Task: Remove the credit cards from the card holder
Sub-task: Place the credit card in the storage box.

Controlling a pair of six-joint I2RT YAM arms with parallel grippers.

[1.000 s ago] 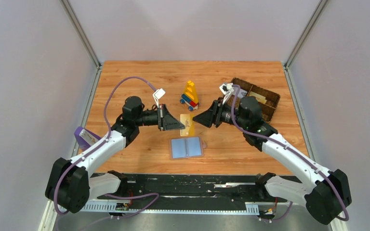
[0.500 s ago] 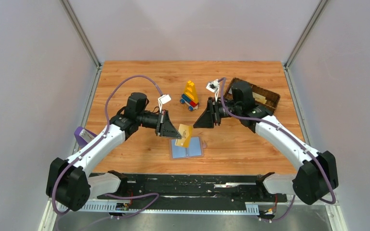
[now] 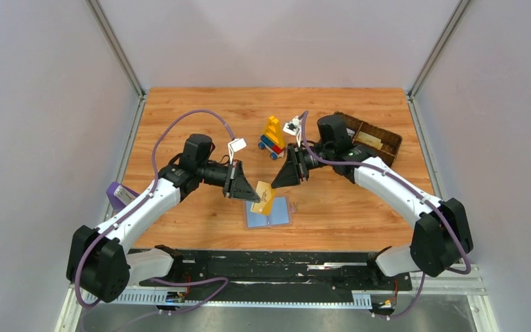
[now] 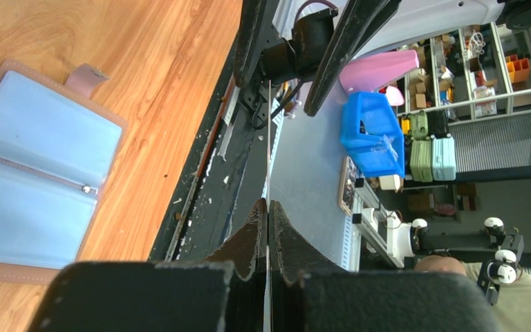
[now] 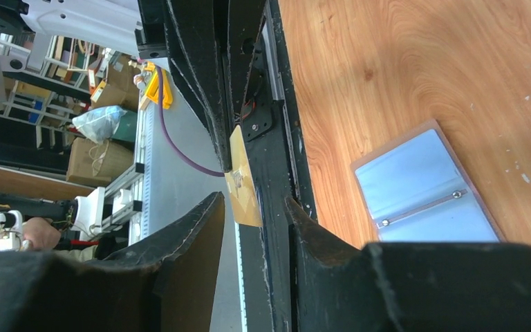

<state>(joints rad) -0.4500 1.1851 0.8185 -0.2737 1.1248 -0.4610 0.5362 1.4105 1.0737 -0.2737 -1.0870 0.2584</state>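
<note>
The card holder (image 3: 269,214) lies open and flat on the wooden table, light blue with a pinkish tab (image 4: 86,76). It also shows in the right wrist view as the card holder (image 5: 425,190). My left gripper (image 3: 254,198) is shut on a tan-gold credit card (image 3: 265,197), held high above the holder's far edge. The left wrist view shows that card (image 4: 269,138) edge-on between the shut left gripper (image 4: 268,203). My right gripper (image 3: 275,184) is open, facing the card from the right. In the right wrist view the card (image 5: 243,188) hangs just ahead of the open right gripper (image 5: 254,200), untouched by the fingers.
A toy of coloured blocks on wheels (image 3: 272,136) stands behind the grippers. A brown woven basket (image 3: 377,142) sits at the back right. A purple object (image 3: 119,197) lies by the left edge. A black strip (image 3: 283,263) runs along the near edge.
My left gripper has carried the card nearer and lower, over the holder's far edge. The right gripper came nearer after it, and its jaws narrowed somewhat.
</note>
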